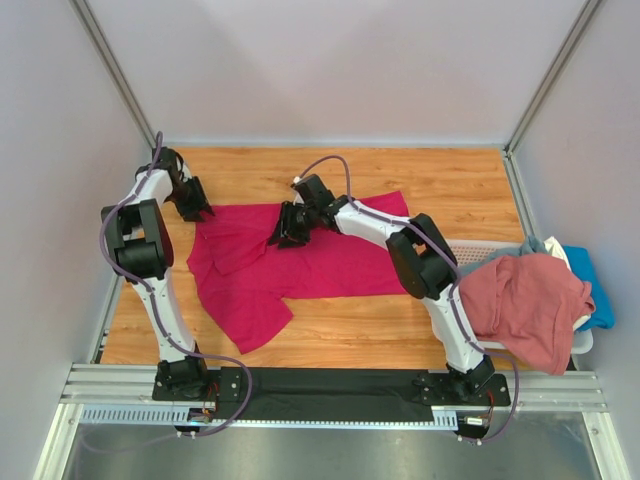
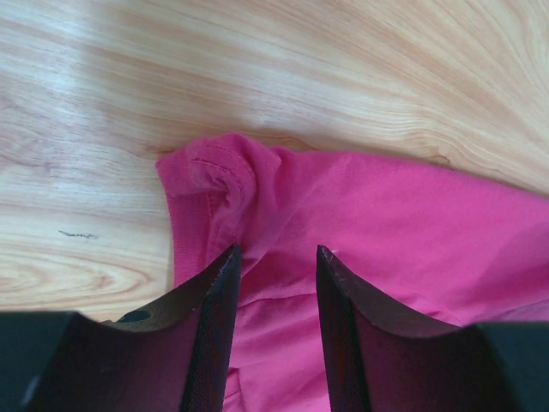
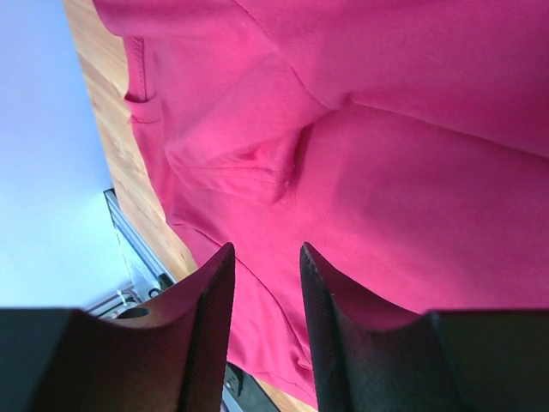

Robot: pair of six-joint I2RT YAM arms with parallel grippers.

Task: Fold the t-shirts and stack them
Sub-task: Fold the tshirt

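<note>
A magenta-red t-shirt (image 1: pixel 300 262) lies spread and rumpled across the middle of the wooden table. My left gripper (image 1: pixel 193 211) is open at the shirt's far left corner; in the left wrist view it (image 2: pixel 276 251) stands over a bunched hem (image 2: pixel 219 172), nothing between the fingers. My right gripper (image 1: pixel 290 233) is open over the shirt's upper middle; in the right wrist view it (image 3: pixel 262 249) hovers above the cloth (image 3: pixel 386 172). A dusty pink shirt (image 1: pixel 525 300), a blue one (image 1: pixel 592 285) and a whitish one (image 1: pixel 553 248) lie piled at the right.
A white lattice basket (image 1: pixel 478 250) stands at the table's right edge under the piled shirts. Grey enclosure walls close in on the left, back and right. A metal rail (image 1: pixel 330 385) with the arm bases runs along the near edge. Bare wood (image 1: pixel 380 335) lies in front of the shirt.
</note>
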